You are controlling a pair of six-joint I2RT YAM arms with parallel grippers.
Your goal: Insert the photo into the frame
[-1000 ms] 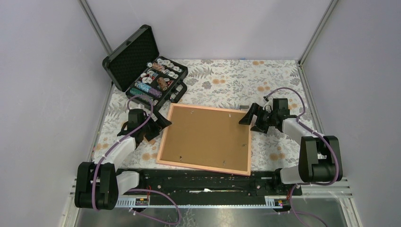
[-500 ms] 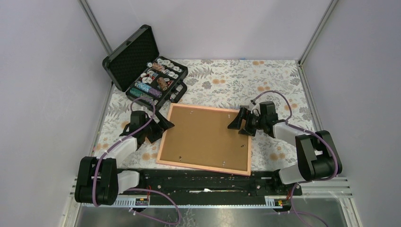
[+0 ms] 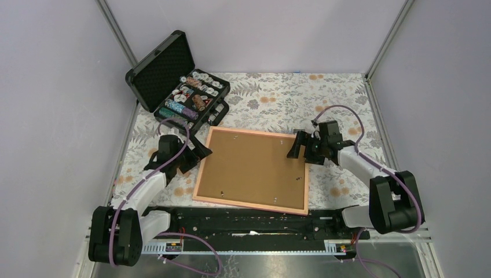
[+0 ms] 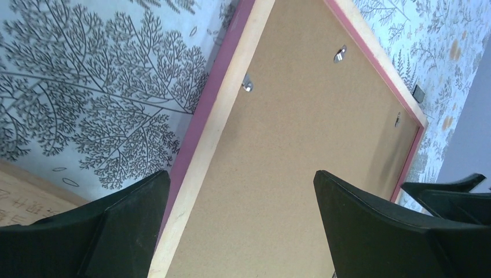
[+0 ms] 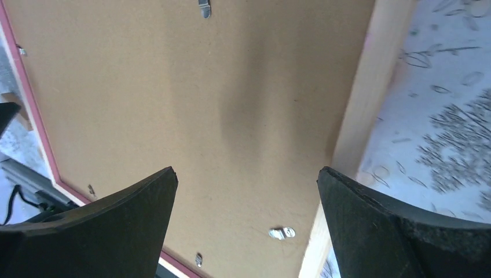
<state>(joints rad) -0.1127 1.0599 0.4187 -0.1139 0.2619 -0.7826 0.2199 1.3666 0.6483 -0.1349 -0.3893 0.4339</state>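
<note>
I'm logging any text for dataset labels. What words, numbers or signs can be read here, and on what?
Pale wooden piece, corner of the left wrist view: dark printed characters, too blurred to read.
Round chips in the open black foam-lined case: markings too small to read.
Brown backing board in the pink-edged wooden picture frame: no text.

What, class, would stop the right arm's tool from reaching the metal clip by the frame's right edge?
Probably nothing, so yes: the right tool hovers open above the back of the frame, the clip lies bare just beneath it, and nothing covers it.
</note>
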